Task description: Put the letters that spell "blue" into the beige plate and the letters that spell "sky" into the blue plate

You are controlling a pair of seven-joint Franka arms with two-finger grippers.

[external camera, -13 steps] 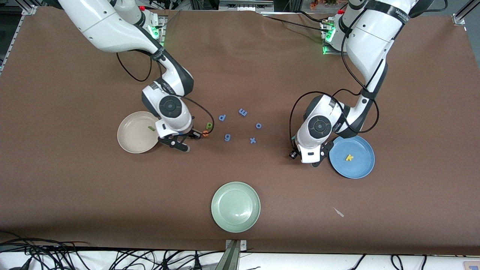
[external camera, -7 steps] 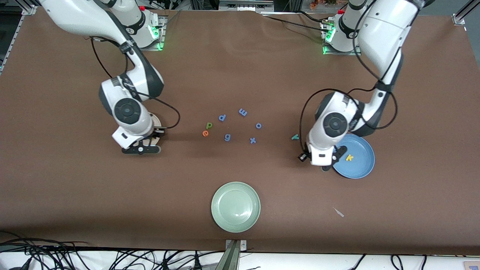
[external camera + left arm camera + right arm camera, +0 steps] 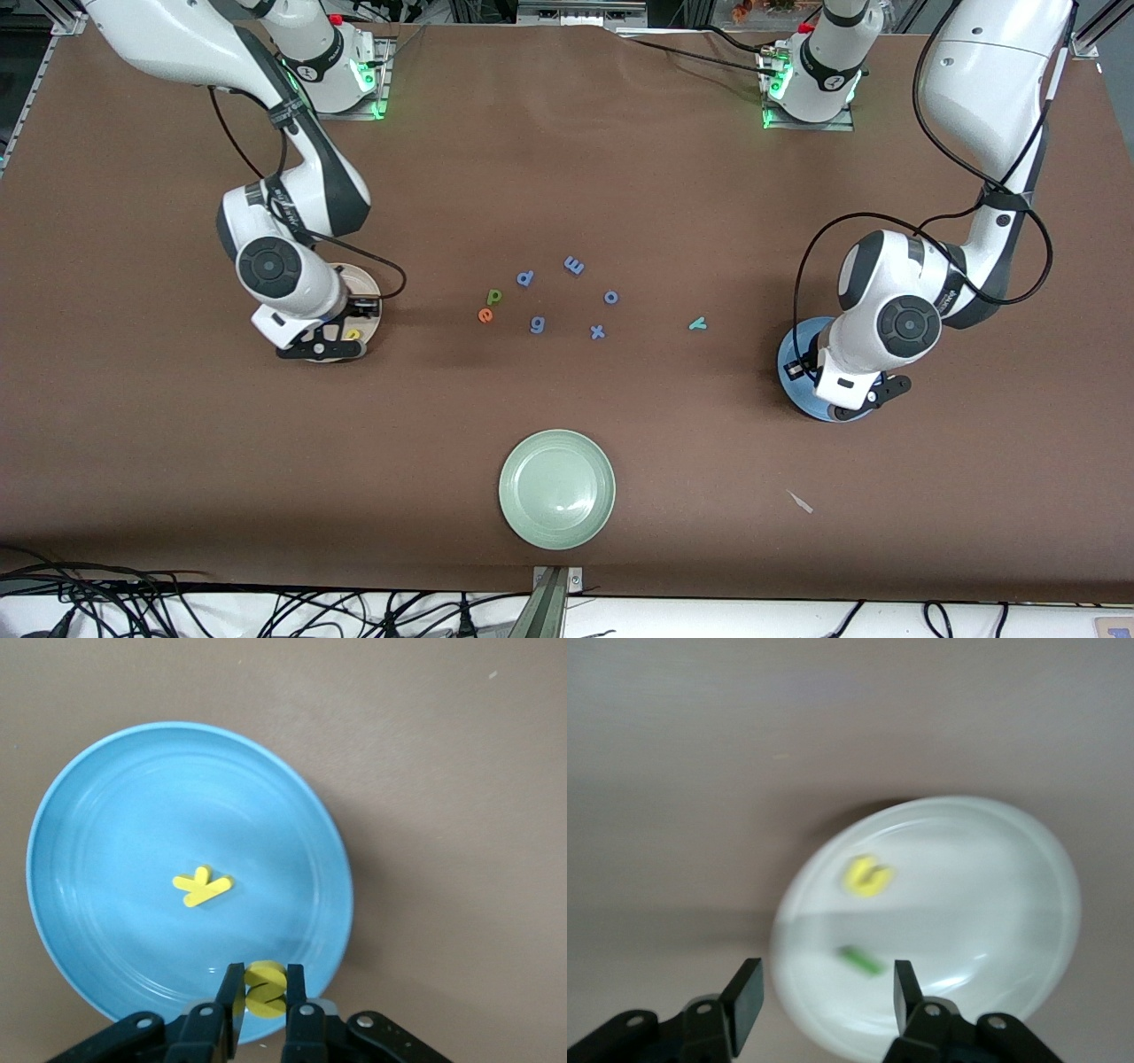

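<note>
Desk (image 3: 567, 159) brown. Beige plate (image 3: 1010, 868) at right-arm end: yellow u (image 3: 866, 875) and green bar (image 3: 862, 960) inside; right gripper (image 3: 826, 990) over it, jaws apart, empty. Blue plate (image 3: 115, 815) at left-arm end: yellow k (image 3: 202, 887) inside; left gripper (image 3: 263, 997) over its rim, jaws clamped on yellow s (image 3: 264, 986), drop looks next. Teal y (image 3: 698, 323) mid-desk, nearer left arm. Green b (image 3: 493, 296), orange e (image 3: 485, 315) close together, nearer right arm. No readable labels.

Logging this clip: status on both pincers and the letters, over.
Left pincer shut on yellow s over blue plate, k inside. Right pincer open over beige plate; u, l in. b, e, y on table.
</note>
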